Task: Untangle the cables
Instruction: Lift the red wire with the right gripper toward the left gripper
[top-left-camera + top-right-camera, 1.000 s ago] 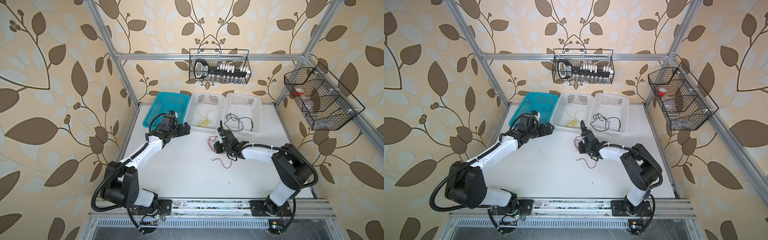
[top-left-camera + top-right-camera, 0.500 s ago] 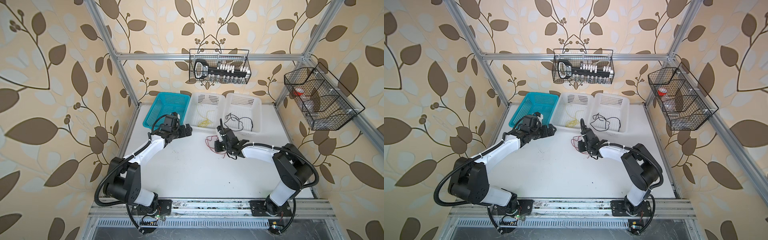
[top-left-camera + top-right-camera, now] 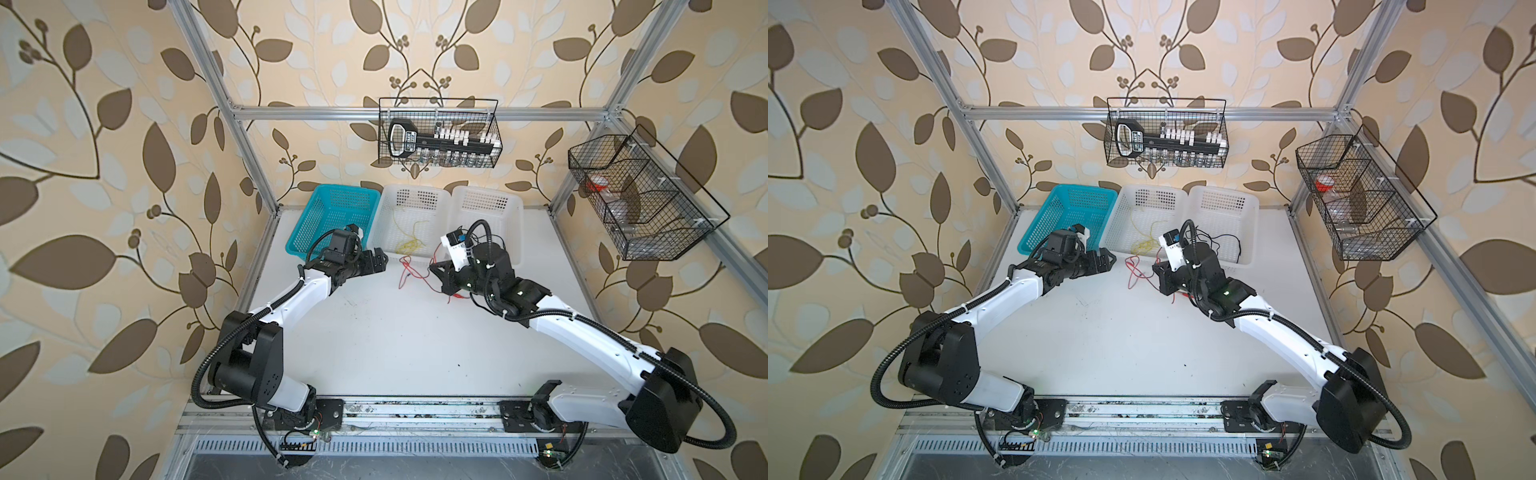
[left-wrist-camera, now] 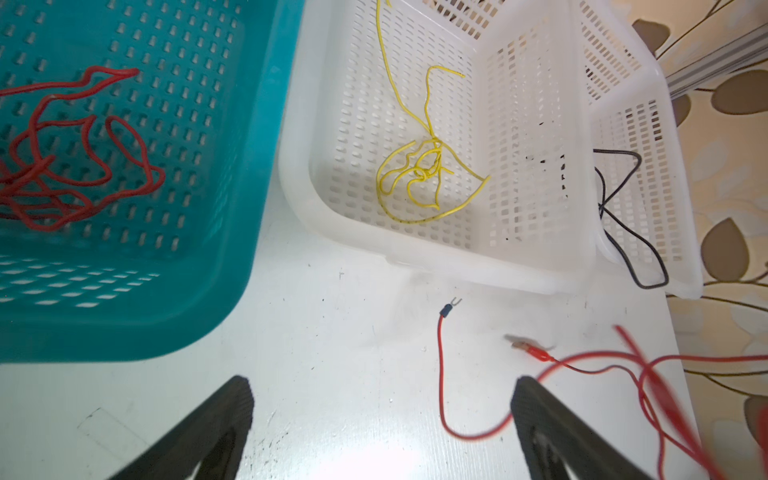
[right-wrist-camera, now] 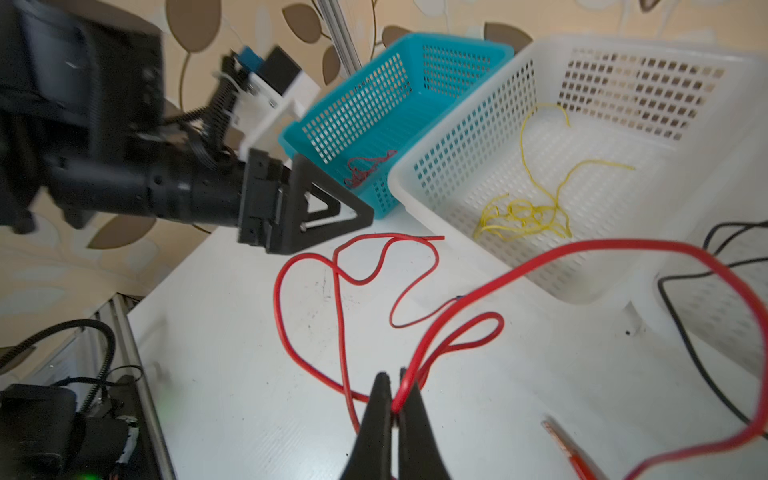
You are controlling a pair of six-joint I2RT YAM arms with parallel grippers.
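Red, thin, insulated: red cables (image 5: pixel 582 246), lying in loose loops on the white worktop (image 3: pixel 395 340), just in front of the middle white basket (image 4: pixel 299 199). There is blur near the lens, so I make it perhaps two strands and cannot be surer. One end carries a blue fork terminal (image 4: pixel 448 309), another a red clip (image 4: pixel 536 351).

Item, my right claw (image 5: pixel 393 376): pressed together, pinching one red strand that rises from the tips in a wide loop. The arm reaches inward from the right of the base rail (image 3: pixel 415 405), wrist bent downward, claw low over the worktop near the white baskets' front walls.

Item, my left claw (image 4: pixel 382 386): spread wide and holding nothing. It hovers above the worktop by the front corner of the teal basket (image 4: pixel 232 291), pointed towards the red loops. The arm is stretched from the left of the rail, forearm slanting away.

Item, stock in baskets: red bundle (image 4: pixel 37 174) in the teal basket. Yellow cable (image 4: pixel 424 172), knotted, in the middle white basket. Black cable (image 4: pixel 615 152) in the right-hand white basket (image 4: pixel 685 286), with a loop at its front rim.

Room: the three baskets stand side by side along the far edge, and frame posts (image 3: pixel 251 158) stand at the far corners. The near half of the worktop lies open between my arms.
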